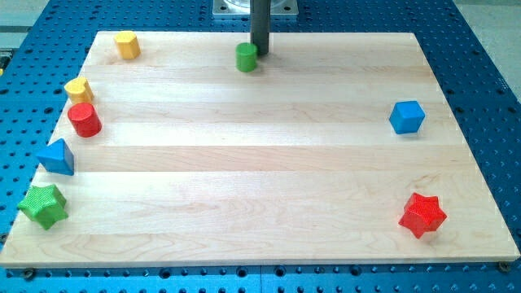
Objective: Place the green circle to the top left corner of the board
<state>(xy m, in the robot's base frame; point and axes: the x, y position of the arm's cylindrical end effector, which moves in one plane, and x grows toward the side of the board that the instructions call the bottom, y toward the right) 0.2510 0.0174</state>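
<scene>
The green circle [247, 57], a short green cylinder, stands upright near the board's top edge, roughly midway across, at about twelve o'clock from the board's centre. The top left corner lies off at its nine o'clock, so the block looks already level with its goal but has about half the board's width left to cover. By that reckoning the task is partly done at most: the sideways run to the corner is all still ahead.

The robot's tip [260, 54] sits just beside the circle at its three o'clock, touching it or very nearly so; the picture does not settle which. That is the side a leftward push would need. The arm carries no claw, only the dark rod, so there is nothing to open, close or hold.

Outward from there, a yellow block [126, 45], blunt and many-sided, rests close to the top left corner, right where the circle is meant to end up. It is the one thing in the way, and a straight push might drive the circle into it.

Down the left edge stand a second yellow block [78, 89], a red cylinder [84, 120], a blue triangle [57, 157] and a green star [42, 205], all below the likely path. A blue cube [406, 116] and a red star [422, 215] sit well apart at the right.
</scene>
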